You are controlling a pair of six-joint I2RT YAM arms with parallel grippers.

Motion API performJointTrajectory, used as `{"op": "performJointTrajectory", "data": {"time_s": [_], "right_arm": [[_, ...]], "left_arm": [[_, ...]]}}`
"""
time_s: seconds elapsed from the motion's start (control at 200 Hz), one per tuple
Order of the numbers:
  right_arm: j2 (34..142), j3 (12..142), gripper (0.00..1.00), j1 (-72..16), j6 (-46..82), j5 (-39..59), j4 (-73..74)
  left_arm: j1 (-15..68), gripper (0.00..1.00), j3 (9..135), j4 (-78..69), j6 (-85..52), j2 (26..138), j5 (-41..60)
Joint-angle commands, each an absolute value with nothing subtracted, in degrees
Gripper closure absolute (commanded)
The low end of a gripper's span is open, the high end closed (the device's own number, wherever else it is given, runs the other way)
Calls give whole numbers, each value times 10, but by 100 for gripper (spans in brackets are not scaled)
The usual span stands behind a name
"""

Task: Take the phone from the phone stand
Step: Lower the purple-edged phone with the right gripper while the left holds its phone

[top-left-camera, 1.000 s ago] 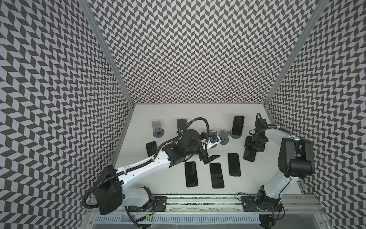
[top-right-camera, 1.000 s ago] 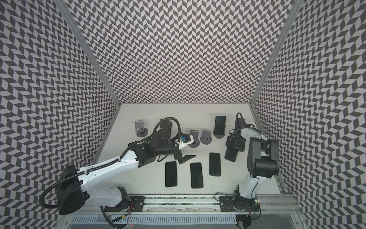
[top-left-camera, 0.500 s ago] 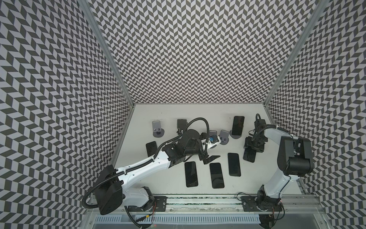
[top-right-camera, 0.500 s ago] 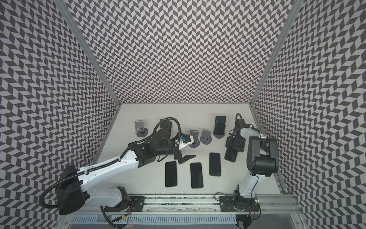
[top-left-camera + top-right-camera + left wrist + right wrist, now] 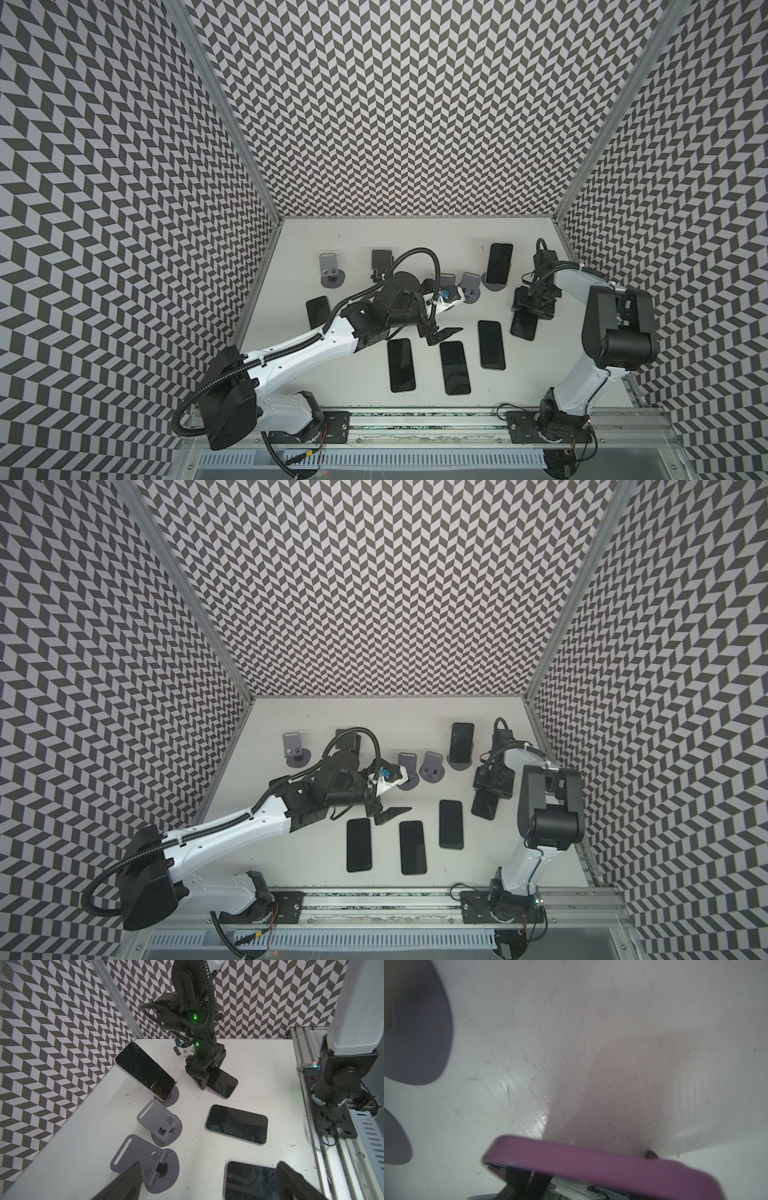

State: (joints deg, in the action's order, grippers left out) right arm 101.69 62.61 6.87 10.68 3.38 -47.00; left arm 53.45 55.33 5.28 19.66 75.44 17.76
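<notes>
A phone in a purple case point(image 5: 524, 330) point(image 5: 485, 808) hangs tilted in my right gripper point(image 5: 534, 307) point(image 5: 492, 785), which is shut on its upper end, near the right wall. In the left wrist view this phone point(image 5: 223, 1084) slopes down with its lower end at the white table. Its purple edge point(image 5: 591, 1161) fills the bottom of the right wrist view. Another phone point(image 5: 498, 264) point(image 5: 462, 742) point(image 5: 145, 1071) leans on a grey phone stand point(image 5: 494, 286) further back. My left gripper point(image 5: 440, 334) point(image 5: 388, 812) point(image 5: 207, 1184) stands open mid-table, with nothing in it.
Empty grey stands point(image 5: 331, 270) point(image 5: 471, 284) point(image 5: 160, 1124) point(image 5: 145, 1159) line the back row. Several dark phones lie flat: one at the left point(image 5: 318, 311), three in front point(image 5: 401, 365) point(image 5: 455, 368) point(image 5: 491, 345). The right wall is close to my right arm.
My right gripper has sunk slightly toward the table with the purple phone in it. The left arm has not moved.
</notes>
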Motion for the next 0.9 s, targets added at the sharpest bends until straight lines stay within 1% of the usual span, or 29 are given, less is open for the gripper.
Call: {"op": "performJointTrajectory", "data": {"time_s": [0.0, 0.255, 0.891], "right_arm": [[1035, 598, 45, 71, 108, -2, -437], [1034, 579, 43, 71, 116, -16, -427], [1046, 585, 40, 70, 121, -37, -437]], "left_arm": [[538, 0, 567, 61, 206, 755, 182], [539, 0, 570, 63, 202, 750, 180], [545, 0, 554, 59, 197, 727, 175]]}}
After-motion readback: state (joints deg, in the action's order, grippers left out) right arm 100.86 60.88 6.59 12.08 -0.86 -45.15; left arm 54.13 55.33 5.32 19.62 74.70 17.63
